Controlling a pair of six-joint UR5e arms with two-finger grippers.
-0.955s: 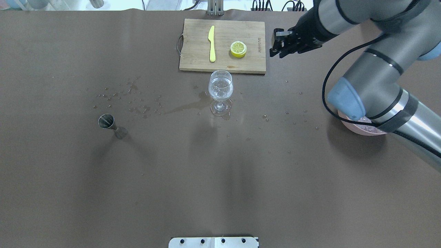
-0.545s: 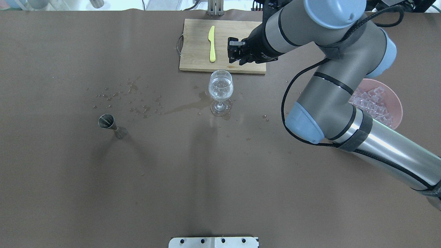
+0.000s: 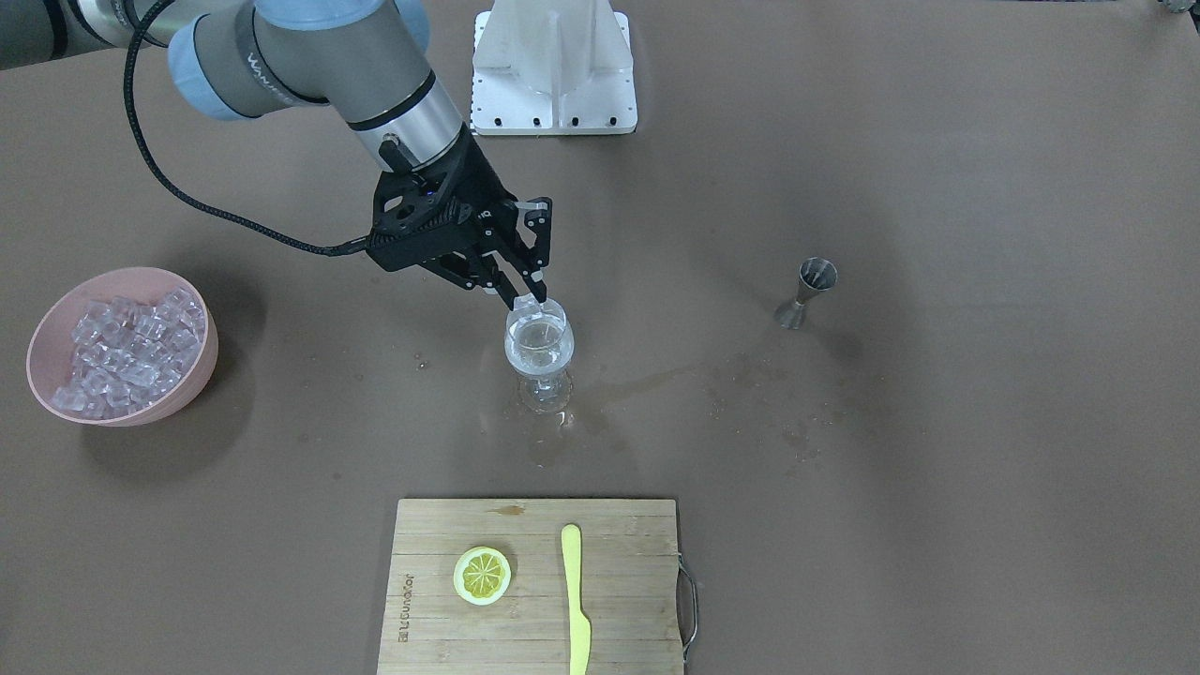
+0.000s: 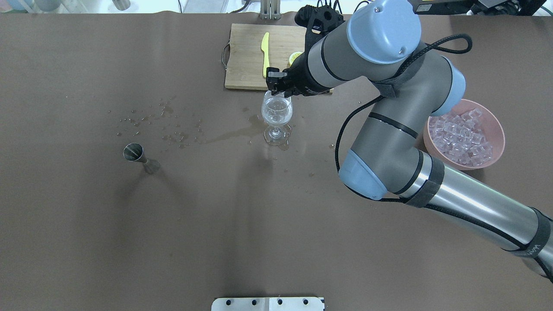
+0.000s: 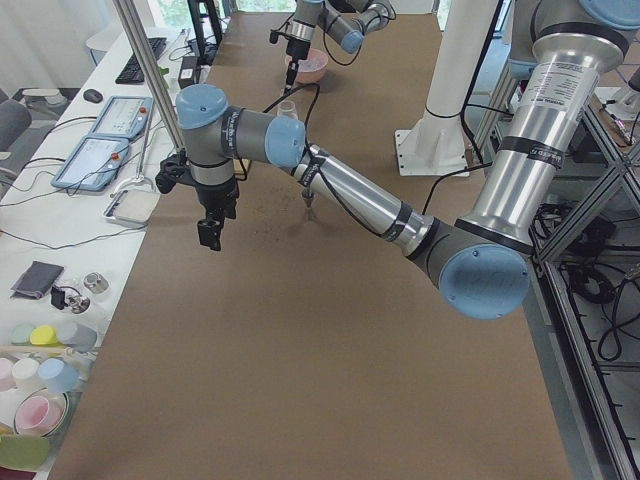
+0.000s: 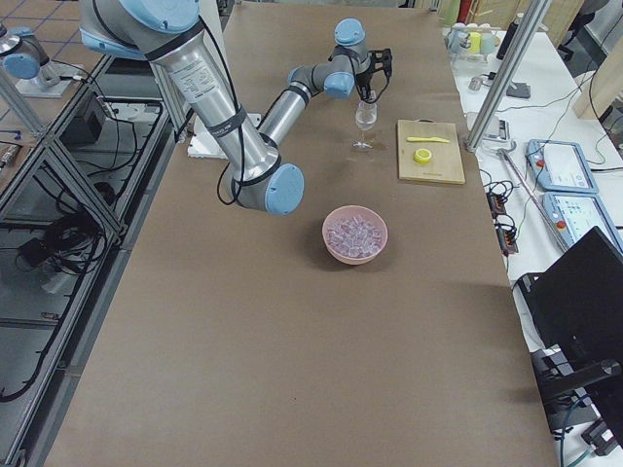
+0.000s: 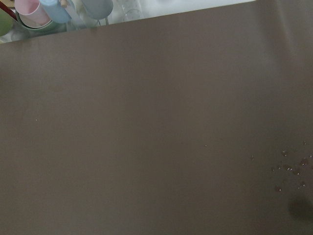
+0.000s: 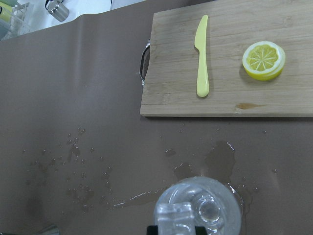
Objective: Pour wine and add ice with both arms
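Note:
A stemmed wine glass [image 4: 276, 113] stands mid-table with clear wine [image 3: 538, 349] in its bowl. My right gripper [image 3: 525, 298] hangs just above the glass rim, shut on one clear ice cube [image 3: 528, 303]. In the right wrist view the cube [image 8: 174, 216] sits over the glass [image 8: 215, 208] mouth. In the overhead view this gripper [image 4: 275, 89] covers the glass's far rim. The pink bowl [image 4: 497, 125] heaped with ice [image 4: 462, 136] stands at the right. My left gripper [image 5: 210, 233] hangs over bare table at the far left; it is open.
A steel jigger [image 4: 136, 154] stands left of the glass. A wooden cutting board [image 3: 619, 600] behind the glass bears a lemon half [image 3: 482, 575] and a yellow knife [image 3: 575, 600]. Spilled liquid and drops [image 4: 229, 134] wet the cloth between jigger and glass.
My right arm has swung left from beside the cutting board, across it, to just above the glass. The bowl of ice, covered by the arm before, now shows.

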